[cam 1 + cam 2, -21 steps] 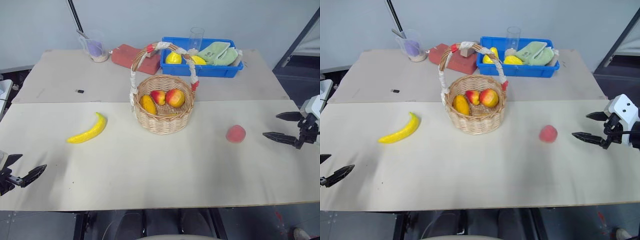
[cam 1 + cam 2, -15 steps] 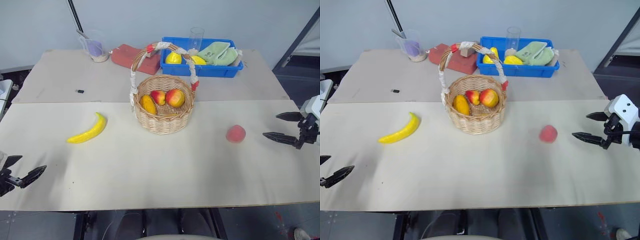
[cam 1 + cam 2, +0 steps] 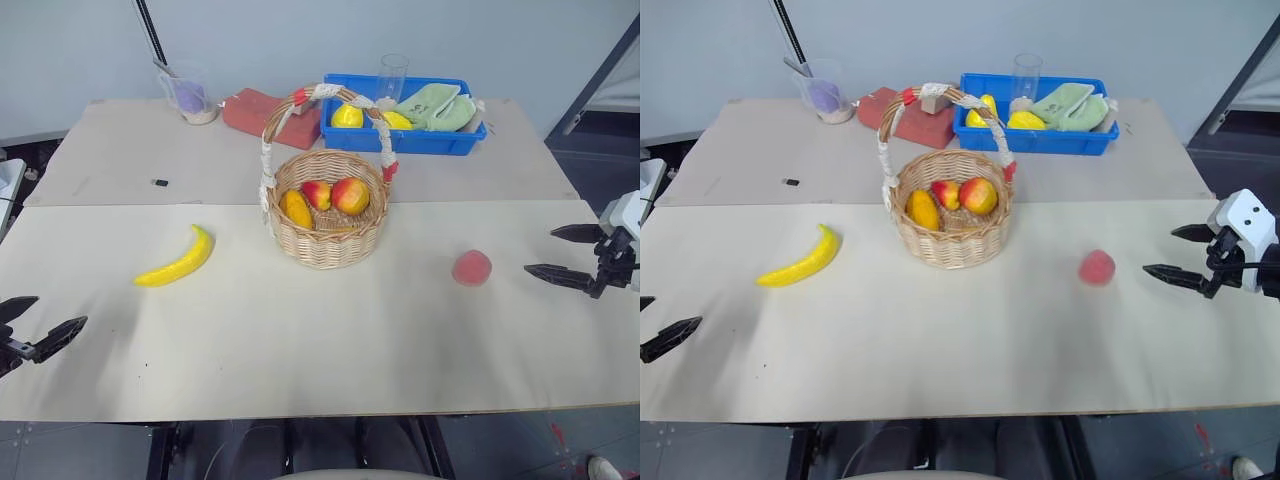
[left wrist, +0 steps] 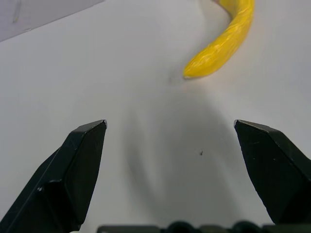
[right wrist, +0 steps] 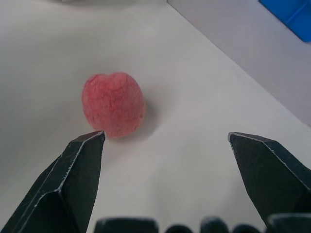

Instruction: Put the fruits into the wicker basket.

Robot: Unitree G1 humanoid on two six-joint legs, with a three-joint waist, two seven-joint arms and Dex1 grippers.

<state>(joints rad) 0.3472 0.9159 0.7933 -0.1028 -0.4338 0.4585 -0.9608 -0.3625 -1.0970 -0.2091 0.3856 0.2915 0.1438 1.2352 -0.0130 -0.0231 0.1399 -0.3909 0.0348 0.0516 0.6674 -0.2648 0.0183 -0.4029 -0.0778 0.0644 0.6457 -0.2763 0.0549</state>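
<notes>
Peach (image 3: 1096, 267) beside gaping right tool (image 3: 1175, 254)

head stereo overlooks table (image 3: 300, 340), wrists close

Banana (image 3: 178, 264): long, curved, yellow, lying flat on the pale board at centre left of the frame, one tip toward the upper right, well apart from the basket. Peach (image 3: 471, 267): small, round, pinkish-red with a rough matte skin, resting on the board at centre right, also apart from the basket. Basket (image 3: 327, 238): round tan wicker bowl, upright at upper centre, tall arched handle wrapped in white and red bands. It holds what appear to be two red-yellow fruits and an orange one.
</notes>
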